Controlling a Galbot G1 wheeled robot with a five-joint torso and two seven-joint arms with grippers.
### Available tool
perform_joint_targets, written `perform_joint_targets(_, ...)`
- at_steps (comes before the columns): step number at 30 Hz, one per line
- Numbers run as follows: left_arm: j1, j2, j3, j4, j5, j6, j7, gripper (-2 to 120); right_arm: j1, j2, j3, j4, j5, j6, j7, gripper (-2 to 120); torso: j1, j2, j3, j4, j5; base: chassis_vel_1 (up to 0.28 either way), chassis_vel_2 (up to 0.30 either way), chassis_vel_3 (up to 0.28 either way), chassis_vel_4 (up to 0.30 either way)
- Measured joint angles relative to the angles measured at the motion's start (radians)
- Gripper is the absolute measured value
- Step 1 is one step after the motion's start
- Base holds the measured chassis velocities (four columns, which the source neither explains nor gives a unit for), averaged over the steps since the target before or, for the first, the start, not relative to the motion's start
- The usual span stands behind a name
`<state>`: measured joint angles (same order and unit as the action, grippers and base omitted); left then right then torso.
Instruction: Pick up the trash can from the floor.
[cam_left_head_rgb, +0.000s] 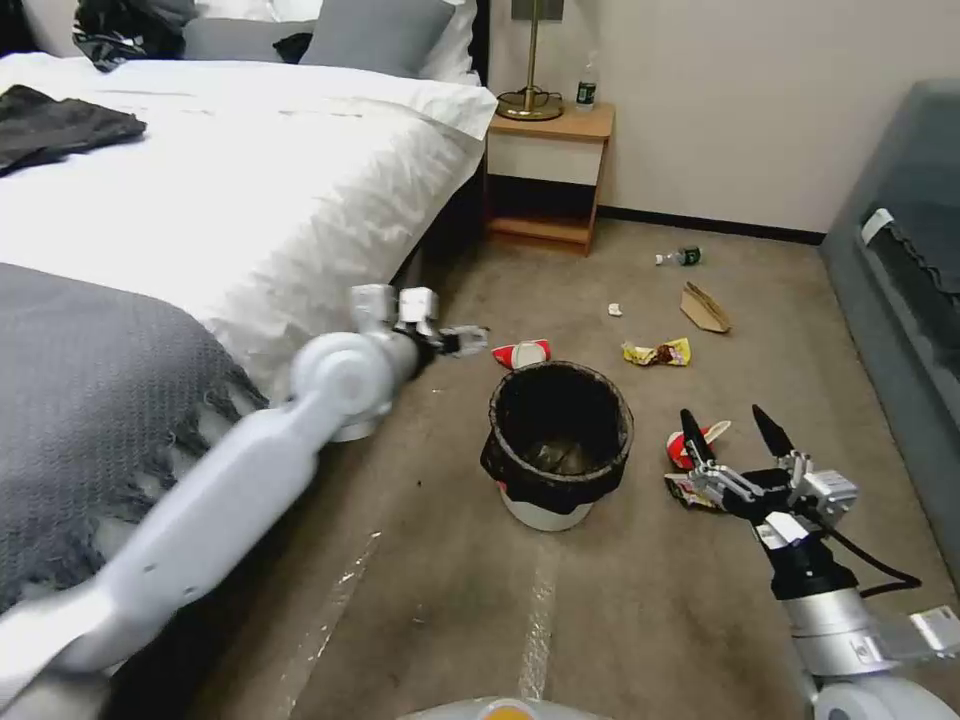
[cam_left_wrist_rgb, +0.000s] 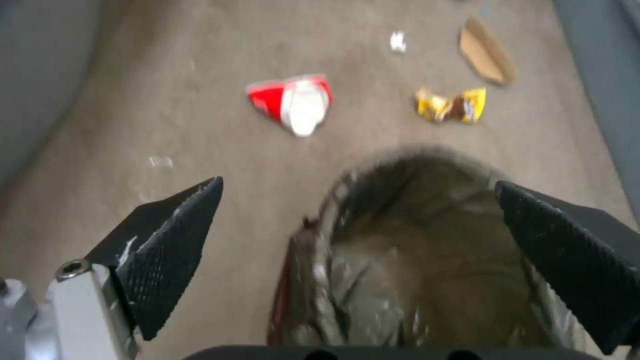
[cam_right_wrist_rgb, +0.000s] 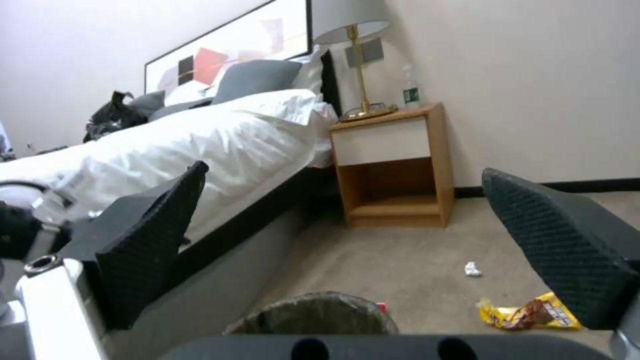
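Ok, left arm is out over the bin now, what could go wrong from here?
Three risks, as I judge them:
1. The left tool hangs open above the trash can; its loose black liner might get pinched without the rim and slip off.
2. The can is light-looking and could tip if a finger pushes its rim.
3. The right tool, also open, hangs well above the floor to the right of the can and may snag wrappers if lowered.

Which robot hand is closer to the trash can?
The left. The left gripper hovers open just beyond the trash can rim, on the bed side. The right gripper is open too, farther off to its right.
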<state>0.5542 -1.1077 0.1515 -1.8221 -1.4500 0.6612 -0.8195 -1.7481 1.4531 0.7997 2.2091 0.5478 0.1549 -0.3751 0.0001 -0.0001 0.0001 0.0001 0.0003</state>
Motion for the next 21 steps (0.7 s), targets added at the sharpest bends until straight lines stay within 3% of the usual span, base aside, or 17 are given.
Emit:
perform_joint_targets(11,0.124,-0.089,-0.011,0.078,0.080,0.002,-0.032,100,0.000,-0.004,-0.004,-0.015,0.001,0.009,0.000,100,0.000,0.000,0.000,0.0001,-0.0002,0.000,0.000,0.000,0.000)
perform_joint_targets(13,0.159,-0.107,-0.022,0.116,0.128,0.000,-0.013,99,-0.003,-0.006,-0.005,-0.015,0.001,0.011,0.000,100,0.000,0.000,0.000,0.0000,-0.0003,0.000,0.000,0.000,0.000)
perform_joint_targets(21,0.172,-0.116,-0.045,0.159,0.148,-0.001,0.055,99,-0.013,-0.006,-0.013,-0.006,0.000,0.012,-0.005,100,0.000,0.000,0.000,0.0000,-0.0003,0.000,0.000,0.000,0.000)
